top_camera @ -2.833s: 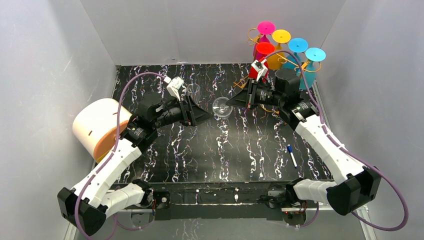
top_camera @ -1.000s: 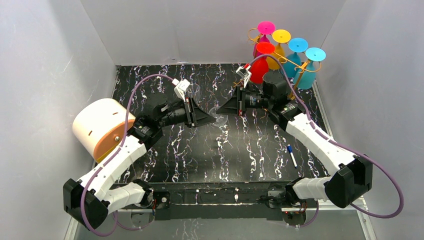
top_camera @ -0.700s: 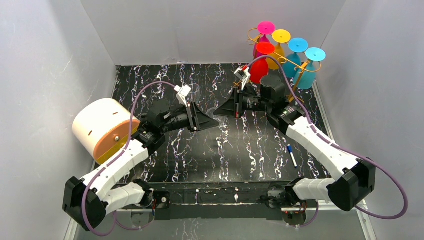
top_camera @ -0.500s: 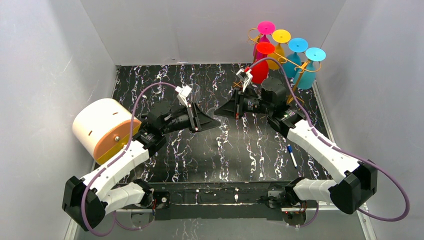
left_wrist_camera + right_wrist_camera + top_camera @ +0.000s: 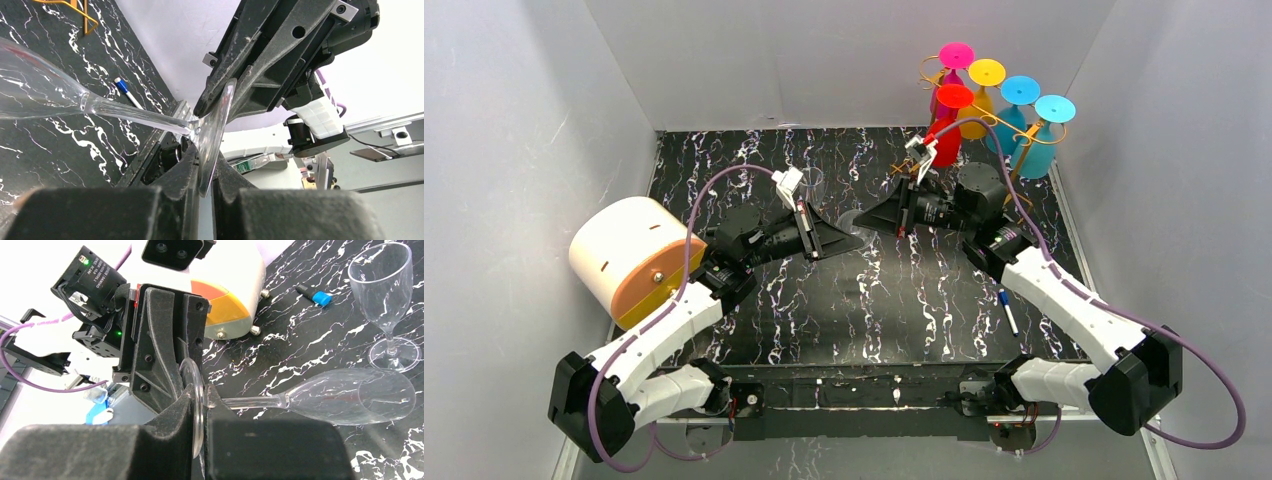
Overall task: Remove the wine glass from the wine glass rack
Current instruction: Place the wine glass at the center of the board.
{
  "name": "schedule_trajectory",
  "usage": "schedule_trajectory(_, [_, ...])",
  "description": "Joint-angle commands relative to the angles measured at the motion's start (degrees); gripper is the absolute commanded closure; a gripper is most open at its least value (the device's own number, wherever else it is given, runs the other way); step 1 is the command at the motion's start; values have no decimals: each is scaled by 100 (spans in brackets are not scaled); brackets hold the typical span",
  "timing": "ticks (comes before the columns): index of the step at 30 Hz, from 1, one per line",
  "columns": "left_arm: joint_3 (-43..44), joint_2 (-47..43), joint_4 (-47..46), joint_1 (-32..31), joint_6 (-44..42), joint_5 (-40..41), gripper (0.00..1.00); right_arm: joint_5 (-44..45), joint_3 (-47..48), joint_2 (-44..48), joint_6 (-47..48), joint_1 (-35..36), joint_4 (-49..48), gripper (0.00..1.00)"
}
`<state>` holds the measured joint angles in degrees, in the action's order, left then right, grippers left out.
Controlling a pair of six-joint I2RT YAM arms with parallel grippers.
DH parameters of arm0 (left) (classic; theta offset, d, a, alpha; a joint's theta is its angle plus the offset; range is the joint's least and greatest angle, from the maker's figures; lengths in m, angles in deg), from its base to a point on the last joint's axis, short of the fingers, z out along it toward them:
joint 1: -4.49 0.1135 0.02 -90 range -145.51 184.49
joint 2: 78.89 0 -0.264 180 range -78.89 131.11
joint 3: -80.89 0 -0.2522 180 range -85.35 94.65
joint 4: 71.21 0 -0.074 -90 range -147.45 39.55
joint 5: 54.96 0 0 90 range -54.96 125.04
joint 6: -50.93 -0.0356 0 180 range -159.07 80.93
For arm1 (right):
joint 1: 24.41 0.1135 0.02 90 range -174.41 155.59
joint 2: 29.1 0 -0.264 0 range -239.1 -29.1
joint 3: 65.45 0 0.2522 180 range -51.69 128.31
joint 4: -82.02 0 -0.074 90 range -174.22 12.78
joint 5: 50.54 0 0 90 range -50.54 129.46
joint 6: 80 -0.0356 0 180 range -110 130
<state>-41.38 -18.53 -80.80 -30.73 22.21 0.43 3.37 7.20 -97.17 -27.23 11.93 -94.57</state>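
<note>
Overall: a black table (image 5: 924, 300) with white marbling, seen from above, with two robot arms reaching in from its near edge.
Drum: one white drum (image 5: 624, 255) with an orange end, lying on its side at the table's left edge.
Wine glass rack: one gold wire wine glass rack (image 5: 1028, 140), standing at the far right corner.
Coloured glasses: five coloured glasses (image 5: 987, 72) hanging upside down on the rack, in pink, yellow, blue, light blue and red.
Left gripper: the left gripper (image 5: 205, 160) is clamped on one edge of a clear glass's round foot.
Right gripper: the right gripper (image 5: 200, 390) is clamped on the opposite edge of the same foot, tip to tip with the left one.
Wine glass: one clear wine glass (image 5: 350, 402), held upside down between the two grippers near the table's middle, its stem and bowl hanging down below the fingers, well apart from the rack.
Second clear glass: one second clear glass (image 5: 382, 285), standing upright on the table just beyond the held one.
Pen: one pen (image 5: 1008, 311) with a blue cap, lying on the table's right side.
</note>
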Motion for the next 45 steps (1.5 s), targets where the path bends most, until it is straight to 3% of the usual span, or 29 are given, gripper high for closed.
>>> schedule_trajectory(1, [256, 12, -39, -64, -366, -303, 100, 59, 86, 165, 214, 51, -206, 78])
schedule_trajectory(6, [516, -322, 731, -70, -1524, -328, 100, 991, 442, 435, 698, 45, 698, 40])
schedule_trajectory(9, [472, -506, 1003, -72, -2063, -393, 100, 1623, 778, 512, 865, 18, 1392, 26])
schedule_trajectory(11, [389, -592, 1094, -72, -2334, -514, 100, 1857, 973, 514, 881, -33, 1666, 21])
schedule_trajectory(16, [378, -554, 1728, -68, -3359, -1292, 100, 2012, 1185, 298, 587, -308, 2171, 18])
schedule_trajectory(19, [623, -511, 2858, -71, -4507, -1779, 100, 1241, 1172, 47, 229, -522, 2122, 15])
schedule_trajectory(24, [442, -593, 3208, -70, -5361, -2441, 100, 224, 1347, -386, 97, -573, 2265, 11])
schedule_trajectory(29, [334, -896, 3869, -69, -6680, -2373, 100, -36, 1539, -742, 63, -742, 2737, 10])
schedule_trajectory(38, [337, -1365, 5589, -64, -9378, -1846, 100, -219, 1204, -835, -124, -1005, 2231, 9])
schedule_trajectory(42, [306, -1359, 5710, -64, -9556, -1603, 100, -1030, 998, -921, -467, -1040, 1438, 17])
schedule_trajectory(45, [277, -1349, 5849, -64, -9910, -1548, 100, -1468, 1215, -1137, -416, -1037, 1539, 20])
